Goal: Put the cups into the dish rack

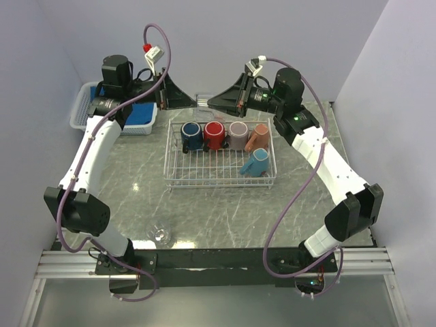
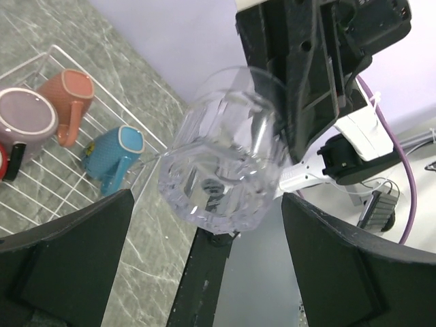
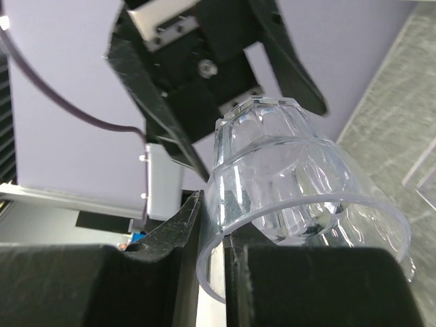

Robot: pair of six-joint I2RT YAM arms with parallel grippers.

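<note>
A clear glass cup (image 1: 202, 102) hangs in the air above the back edge of the dish rack (image 1: 221, 178). My right gripper (image 3: 214, 231) is shut on its rim, one finger inside and one outside the cup (image 3: 293, 177). My left gripper (image 2: 208, 259) faces it from the other side, open, with the cup's base (image 2: 221, 163) just past its fingertips and touching neither. In the rack stand navy (image 1: 191, 135), red (image 1: 214, 135), mauve and salmon mugs, with a light blue one (image 1: 257, 162) lying tipped. A second glass cup (image 1: 162, 236) sits near the table's front edge.
A white plastic basket (image 1: 83, 109) with a blue cloth stands at the back left, under the left arm. Purple cables loop over both arms. Walls close in the table on the left, back and right.
</note>
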